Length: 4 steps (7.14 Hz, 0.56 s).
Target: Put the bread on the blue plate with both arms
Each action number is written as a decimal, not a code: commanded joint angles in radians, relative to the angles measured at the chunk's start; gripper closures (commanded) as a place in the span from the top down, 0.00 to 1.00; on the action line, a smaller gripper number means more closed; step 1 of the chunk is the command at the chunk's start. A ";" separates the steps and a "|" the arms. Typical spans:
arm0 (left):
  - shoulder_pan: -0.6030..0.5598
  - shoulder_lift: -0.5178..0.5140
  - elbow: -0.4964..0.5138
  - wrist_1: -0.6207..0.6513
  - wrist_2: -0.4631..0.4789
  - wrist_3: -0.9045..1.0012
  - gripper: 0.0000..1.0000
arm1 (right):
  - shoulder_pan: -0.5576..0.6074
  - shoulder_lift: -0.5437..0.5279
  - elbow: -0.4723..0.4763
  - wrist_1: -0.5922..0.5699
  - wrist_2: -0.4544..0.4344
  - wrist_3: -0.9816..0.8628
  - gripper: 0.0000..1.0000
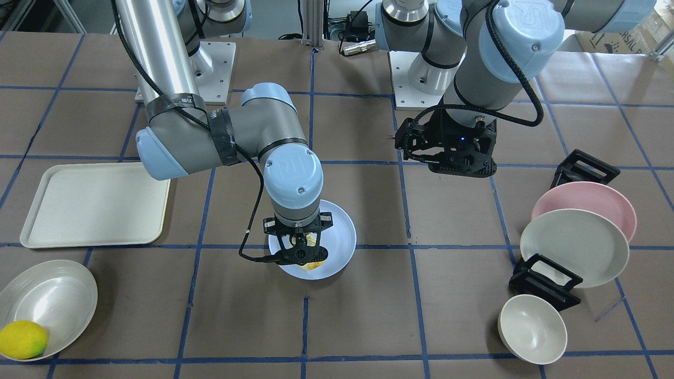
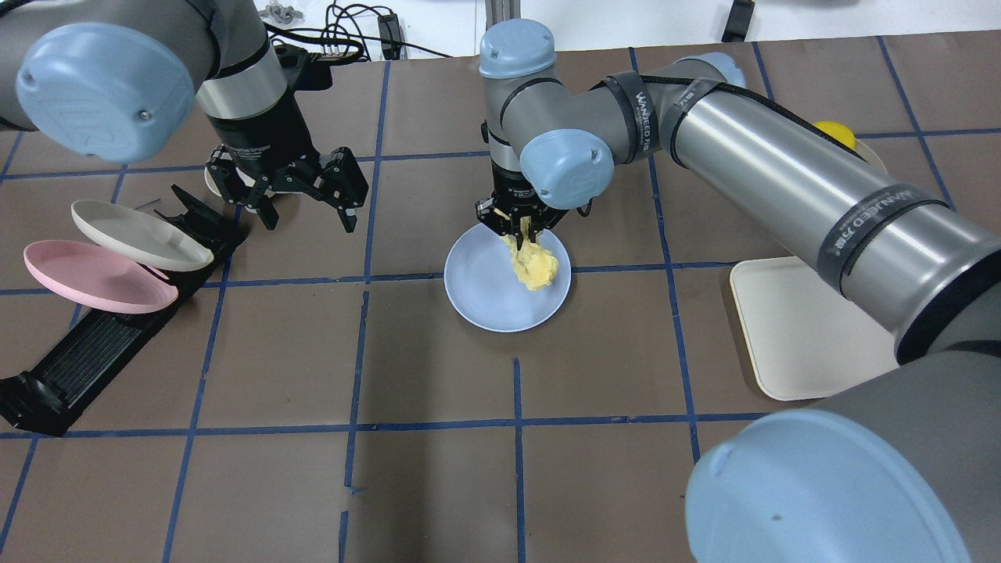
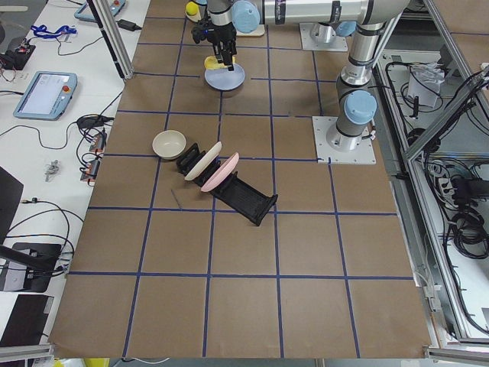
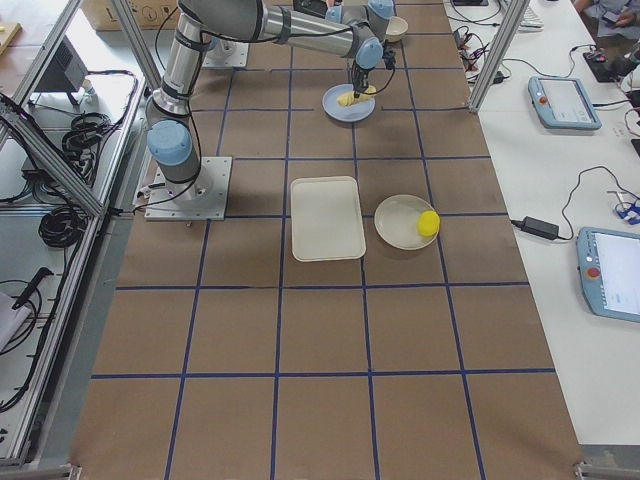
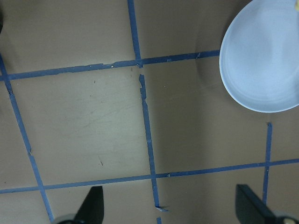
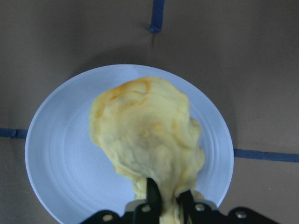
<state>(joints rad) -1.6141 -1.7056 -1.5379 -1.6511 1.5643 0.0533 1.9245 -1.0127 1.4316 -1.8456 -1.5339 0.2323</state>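
Note:
The bread (image 2: 534, 264) is a pale-yellow roll with a browner top, hanging over the blue plate (image 2: 485, 301) near the table's middle. My right gripper (image 2: 522, 227) is shut on the bread's upper end. In the right wrist view its fingers (image 6: 153, 198) pinch the bread (image 6: 145, 135), which covers much of the plate (image 6: 60, 154). I cannot tell whether the bread's lower end touches the plate. My left gripper (image 2: 301, 203) is open and empty, raised above the table well to the left of the plate. The plate's edge shows in the left wrist view (image 5: 261, 60).
A cream tray (image 1: 95, 205) lies on the right arm's side. A pale bowl (image 1: 52, 300) there holds a lemon (image 1: 23, 339). A pink plate (image 1: 584, 202) and a cream plate (image 1: 574, 247) lean in a black rack, with a small bowl (image 1: 532, 329) beside them.

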 commanded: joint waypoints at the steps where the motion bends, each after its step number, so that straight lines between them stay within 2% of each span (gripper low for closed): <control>1: 0.000 0.000 -0.001 0.001 0.002 0.000 1.00 | 0.017 0.009 0.010 0.008 -0.009 -0.007 0.99; 2: 0.000 -0.002 -0.001 0.001 0.000 0.000 1.00 | 0.005 0.000 0.009 0.009 -0.011 -0.013 1.00; 4: 0.000 -0.003 -0.001 0.001 0.002 -0.001 1.00 | -0.041 -0.026 -0.074 0.151 -0.014 -0.025 1.00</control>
<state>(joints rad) -1.6137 -1.7080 -1.5392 -1.6506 1.5651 0.0527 1.9132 -1.0224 1.4086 -1.7762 -1.5468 0.2146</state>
